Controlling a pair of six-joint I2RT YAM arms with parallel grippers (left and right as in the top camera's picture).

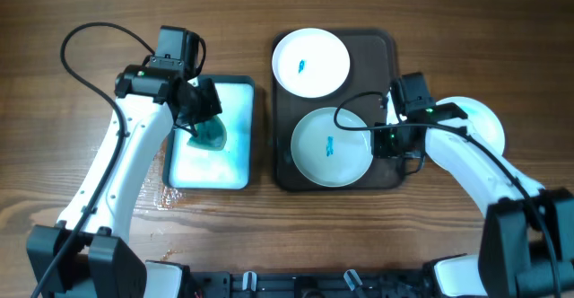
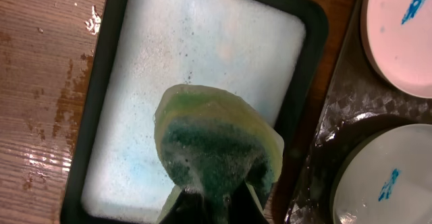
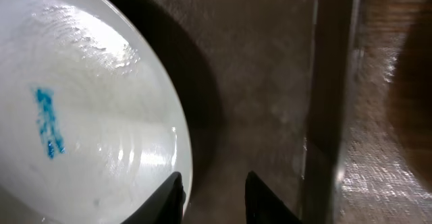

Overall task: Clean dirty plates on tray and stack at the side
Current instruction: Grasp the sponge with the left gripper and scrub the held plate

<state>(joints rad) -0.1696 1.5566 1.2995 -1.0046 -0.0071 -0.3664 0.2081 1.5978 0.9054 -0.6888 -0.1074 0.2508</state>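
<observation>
table (image 1: 90,11): carrying everything.
tray (image 1: 386,47): holding two dirty plates.
basin (image 1: 248,87): sitting just left of the tray, full of foam.
plates: far plate (image 1: 310,62) and near plate (image 1: 331,146) lying on the tray, both smeared; third plate (image 1: 480,118) sitting just right of the tray, partly under the arm.
sponge (image 2: 216,143): hanging over the basin, left of the tray.
left tool (image 2: 209,204): clamping the sponge.
right tool (image 3: 212,193): standing narrow at the near plate's right rim, inside the tray; contact unclear.
step: likely steadying the near plate for wiping.
next: calling for carrying the sponge over the tray onto that smear.
</observation>
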